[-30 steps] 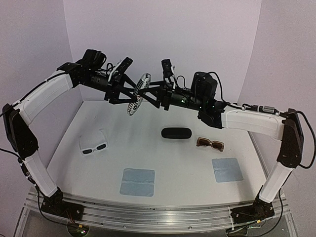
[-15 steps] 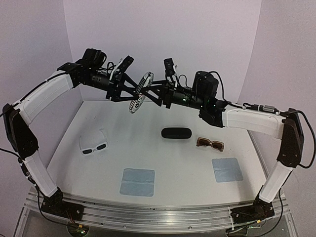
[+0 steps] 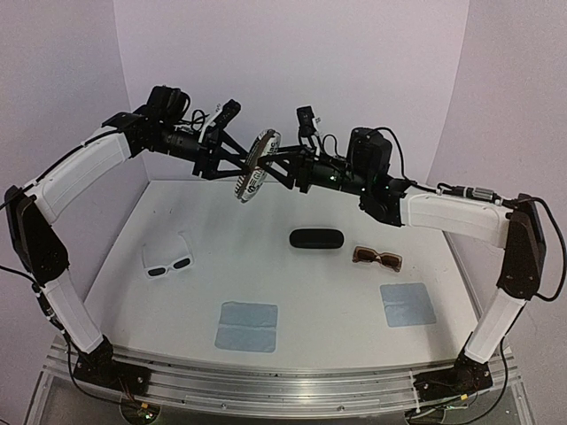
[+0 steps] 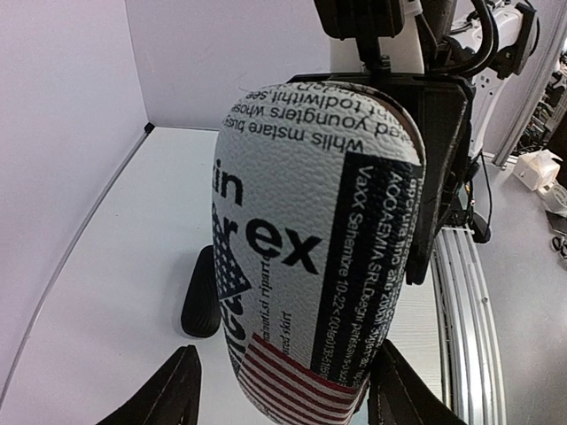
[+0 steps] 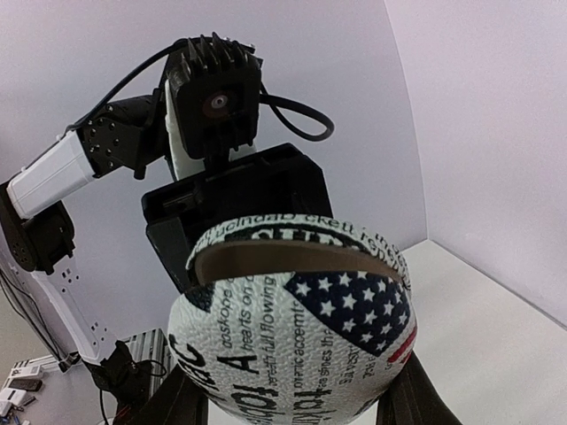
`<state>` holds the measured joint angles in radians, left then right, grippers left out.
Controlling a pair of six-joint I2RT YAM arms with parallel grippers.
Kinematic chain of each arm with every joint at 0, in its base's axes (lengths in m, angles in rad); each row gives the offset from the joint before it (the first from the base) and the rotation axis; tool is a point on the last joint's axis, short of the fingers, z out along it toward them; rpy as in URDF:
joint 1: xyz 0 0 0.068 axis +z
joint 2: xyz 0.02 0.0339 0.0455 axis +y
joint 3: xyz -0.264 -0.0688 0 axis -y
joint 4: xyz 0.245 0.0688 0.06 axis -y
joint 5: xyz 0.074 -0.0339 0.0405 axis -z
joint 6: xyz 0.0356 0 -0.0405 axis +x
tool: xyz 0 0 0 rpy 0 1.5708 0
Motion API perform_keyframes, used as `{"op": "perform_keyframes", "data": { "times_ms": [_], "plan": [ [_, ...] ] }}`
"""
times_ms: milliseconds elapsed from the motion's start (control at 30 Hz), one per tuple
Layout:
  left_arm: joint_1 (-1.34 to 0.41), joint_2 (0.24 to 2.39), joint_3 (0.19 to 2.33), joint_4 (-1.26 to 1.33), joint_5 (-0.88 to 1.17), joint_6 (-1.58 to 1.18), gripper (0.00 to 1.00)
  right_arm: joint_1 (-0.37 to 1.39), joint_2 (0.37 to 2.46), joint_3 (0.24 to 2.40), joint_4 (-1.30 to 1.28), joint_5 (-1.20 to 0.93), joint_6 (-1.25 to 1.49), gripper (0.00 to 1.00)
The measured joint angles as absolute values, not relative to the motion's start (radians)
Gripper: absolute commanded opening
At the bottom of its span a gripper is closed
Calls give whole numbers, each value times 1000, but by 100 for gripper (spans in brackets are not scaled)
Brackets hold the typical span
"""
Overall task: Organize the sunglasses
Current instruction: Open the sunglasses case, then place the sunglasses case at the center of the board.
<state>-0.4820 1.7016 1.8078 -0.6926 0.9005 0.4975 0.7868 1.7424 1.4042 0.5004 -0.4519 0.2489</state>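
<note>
Upper centre of frame, my right gripper [image 5: 292, 381] clamps black-and-white printed oval case [image 3: 255, 166]; left gripper [image 4: 288, 363] straddles it, grip unclear. White-framed sunglasses [image 3: 168, 264] lower left, under left arm [image 3: 80, 173].

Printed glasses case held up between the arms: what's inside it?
The printed case is open a crack. Only a brown lining strip shows, and anything deeper is hidden by its shell.

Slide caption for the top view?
Printed case aloft between left claw and right claw; white sunglasses, brown sunglasses, black case and two cloths lie on the table.
</note>
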Motion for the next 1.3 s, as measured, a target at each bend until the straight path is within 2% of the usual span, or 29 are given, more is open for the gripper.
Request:
{"op": "perform_keyframes", "data": {
  "times_ms": [400,533,700,767,833,900,967,1133,1167,1300],
  "plan": [
    [-466,1692,1775,-626,789,489,46,784,1743,1416,435,-395,261,0],
    [-437,1703,1771,-548,686,477,45,817,1743,1421,431,-476,280,0],
    [-432,1701,1762,-541,718,475,42,826,1745,1425,424,-470,291,0],
    [-429,1698,1752,-540,764,478,33,826,1745,1425,424,-483,292,0],
    [-425,1694,1739,-541,814,485,16,827,1745,1425,424,-498,293,0],
    [-422,1691,1732,-550,866,500,6,829,1745,1425,425,-503,293,0],
    [-420,1687,1730,-562,905,499,0,830,1745,1424,427,-508,291,0],
    [-408,1686,1731,-606,945,503,0,843,1745,1387,472,-510,271,1],
    [-409,1686,1731,-616,944,510,0,843,1745,1376,483,-508,271,8],
    [-419,1690,1731,-655,903,561,0,846,1745,1320,539,-490,275,68]
  ]
}}
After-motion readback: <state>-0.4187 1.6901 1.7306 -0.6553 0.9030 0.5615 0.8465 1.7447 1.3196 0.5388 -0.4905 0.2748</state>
